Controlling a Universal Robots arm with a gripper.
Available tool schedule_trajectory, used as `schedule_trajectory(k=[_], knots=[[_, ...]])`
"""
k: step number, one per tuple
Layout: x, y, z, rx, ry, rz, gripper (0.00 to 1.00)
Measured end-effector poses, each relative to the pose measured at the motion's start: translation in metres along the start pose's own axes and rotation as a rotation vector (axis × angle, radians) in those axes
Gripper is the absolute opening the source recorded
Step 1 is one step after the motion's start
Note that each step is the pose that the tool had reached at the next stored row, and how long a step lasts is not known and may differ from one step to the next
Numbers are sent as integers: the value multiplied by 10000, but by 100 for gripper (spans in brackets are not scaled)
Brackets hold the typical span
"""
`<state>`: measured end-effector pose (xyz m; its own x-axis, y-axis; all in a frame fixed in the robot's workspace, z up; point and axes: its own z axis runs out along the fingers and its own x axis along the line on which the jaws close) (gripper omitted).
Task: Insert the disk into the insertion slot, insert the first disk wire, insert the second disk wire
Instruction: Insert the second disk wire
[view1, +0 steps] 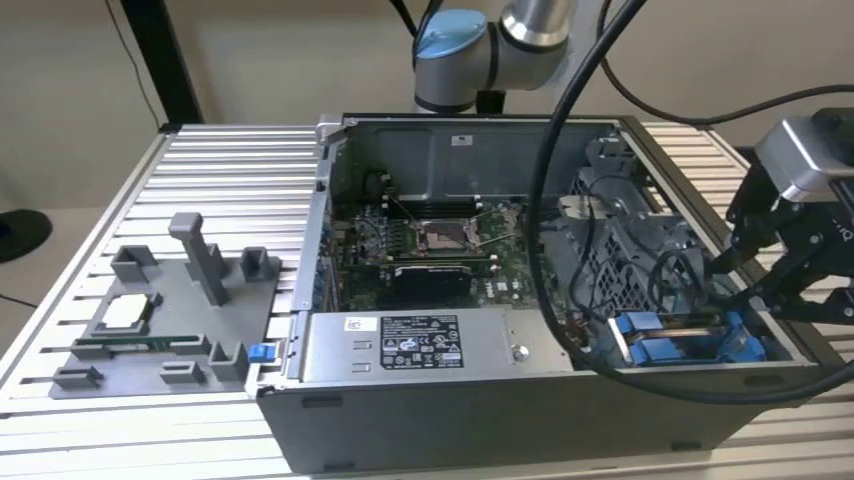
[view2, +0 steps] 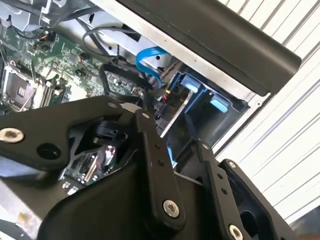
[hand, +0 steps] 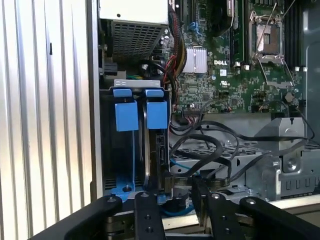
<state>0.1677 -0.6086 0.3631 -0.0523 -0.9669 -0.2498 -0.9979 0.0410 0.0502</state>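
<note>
Looking down from the exterior view, the open computer case (view1: 534, 300) lies on a slatted metal table (view1: 227, 190), with the green circuit board (view1: 427, 250) in its middle, a grey power-supply box (view1: 427, 345) along its near wall, and a grey holder of spare parts (view1: 160, 320) lying on the table at the exterior view's left. The arm's black gripper (view1: 787, 270) hangs over the case's corner at the exterior view's right, just above the bay (view1: 687, 340) with its blue rails.

The first wrist view brings that corner close: the bay (hand: 135, 145) stands beside the case wall, and the disk (hand: 155, 145) sits in it on edge, two blue tabs showing at its end. Black cables (hand: 210, 145) loop beside it toward the circuit board (hand: 225, 60), and a perforated grey cage (hand: 260, 160) lies under them. The second wrist view catches a blue ribbon cable (view2: 147, 62) curling above the bay's blue plastic (view2: 200, 95), which the other views do not make out.

The gripper (hand: 172, 192) reaches in with its fingers (hand: 147, 210) standing a little apart, close to the near end of the disk; whether they pinch a cable or plug cannot be told. The disk lies directly ahead of the fingertips, already seated between the rails.
</note>
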Motion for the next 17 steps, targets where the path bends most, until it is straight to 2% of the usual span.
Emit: schedule_trajectory(k=[6, 9, 11, 15, 17], knots=[[70, -16, 40, -39, -124, 12, 100], [92, -19, 55, -46, -239, 35, 100], [99, -20, 64, -46, -370, 54, 100], [111, -21, 78, -52, -773, 96, 100], [123, -21, 76, -59, -926, 107, 100]])
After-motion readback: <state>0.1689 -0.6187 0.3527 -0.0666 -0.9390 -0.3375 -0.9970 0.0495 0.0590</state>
